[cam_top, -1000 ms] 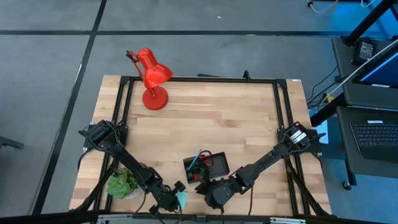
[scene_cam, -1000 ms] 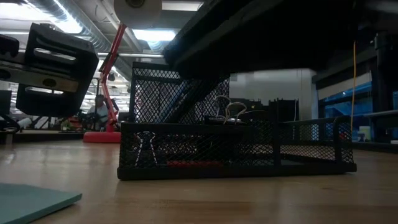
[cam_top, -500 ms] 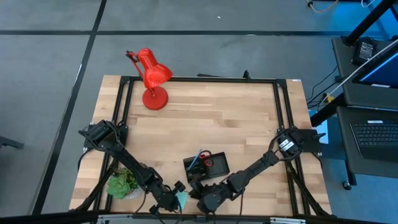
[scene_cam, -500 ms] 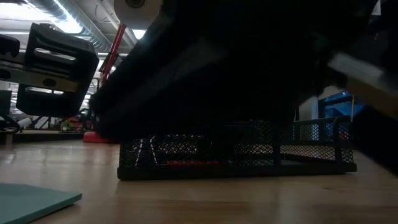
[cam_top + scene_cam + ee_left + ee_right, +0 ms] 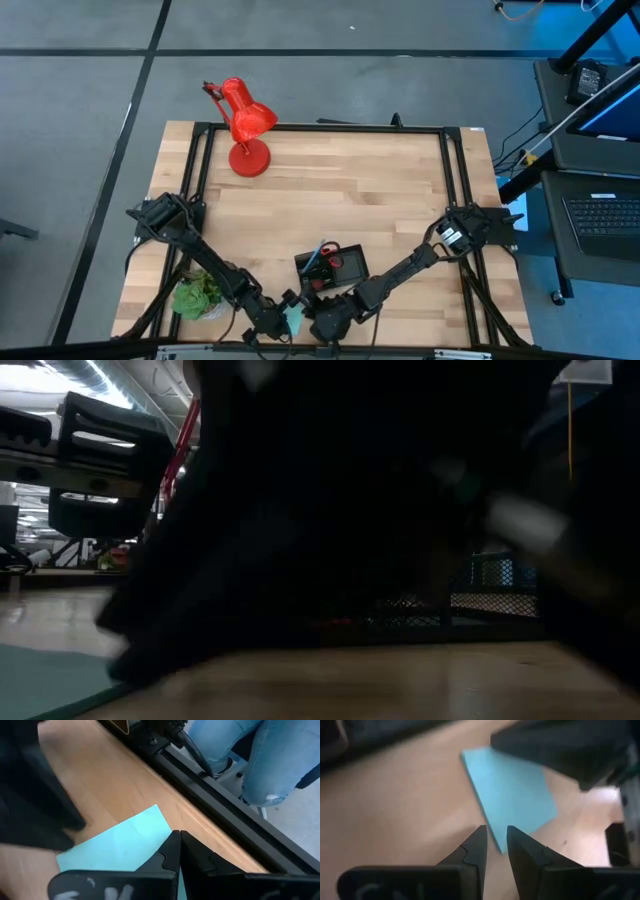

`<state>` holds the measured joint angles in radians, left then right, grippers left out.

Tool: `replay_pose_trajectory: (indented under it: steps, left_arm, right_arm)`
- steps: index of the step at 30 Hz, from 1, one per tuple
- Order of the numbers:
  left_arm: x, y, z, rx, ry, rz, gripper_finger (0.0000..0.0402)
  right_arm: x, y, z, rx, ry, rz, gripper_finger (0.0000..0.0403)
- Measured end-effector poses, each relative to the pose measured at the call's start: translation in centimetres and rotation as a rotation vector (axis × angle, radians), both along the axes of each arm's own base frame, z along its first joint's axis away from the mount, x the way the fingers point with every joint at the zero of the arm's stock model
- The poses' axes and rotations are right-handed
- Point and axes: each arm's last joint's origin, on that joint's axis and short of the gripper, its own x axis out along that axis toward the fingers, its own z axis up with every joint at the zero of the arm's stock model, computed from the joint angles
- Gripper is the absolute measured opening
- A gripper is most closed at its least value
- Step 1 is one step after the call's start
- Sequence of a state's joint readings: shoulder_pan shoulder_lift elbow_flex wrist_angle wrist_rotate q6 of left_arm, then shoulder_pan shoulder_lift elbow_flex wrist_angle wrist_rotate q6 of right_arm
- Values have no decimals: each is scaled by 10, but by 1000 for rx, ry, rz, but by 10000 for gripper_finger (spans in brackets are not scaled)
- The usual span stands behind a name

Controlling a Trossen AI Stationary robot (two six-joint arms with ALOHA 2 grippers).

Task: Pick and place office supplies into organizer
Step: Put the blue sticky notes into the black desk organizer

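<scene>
At the table's front edge, as you see from above, both grippers converge on the light blue notepad, which the left gripper holds just in front of the organizer.

Left gripper: your left wrist view shows its two dark fingers pressed together, holding the notepad. They grip the notepad's edge nearest the table rim. A person's legs in blue jeans stand beyond the table frame.

Right gripper: your right wrist view shows its fingers a narrow gap apart, with the notepad's near edge lined up with that gap. Whether the tips touch the notepad you cannot tell. From above, the right arm reaches diagonally across the front of the organizer, and its gripper sits just beside the notepad, opposite the left gripper.

Organizer: a low black mesh tray holding a red piece and a light blue pen that leans over the tray's rear rim. In the low view most of it is hidden behind the dark arm; only a strip of mesh shows.

Background: a red desk lamp stands at the far left of the table, and a small green plant sits near the front left corner.
</scene>
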<state>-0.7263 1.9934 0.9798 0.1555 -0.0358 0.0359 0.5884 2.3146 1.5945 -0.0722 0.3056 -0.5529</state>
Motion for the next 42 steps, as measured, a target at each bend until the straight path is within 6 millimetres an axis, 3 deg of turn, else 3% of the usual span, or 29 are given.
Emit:
replay_pose_trajectory:
  steps: [12,24,42]
  left_arm:
    - [9,11,0,31,-28,20,2]
    - [12,15,0,51,-43,31,2]
    - [13,14,1,21,-36,59,4]
  right_arm:
    - [6,-16,-4,-27,50,-28,78]
    - [12,-17,-1,9,-7,-43,78]
    - [5,-21,-5,-30,96,-54,78]
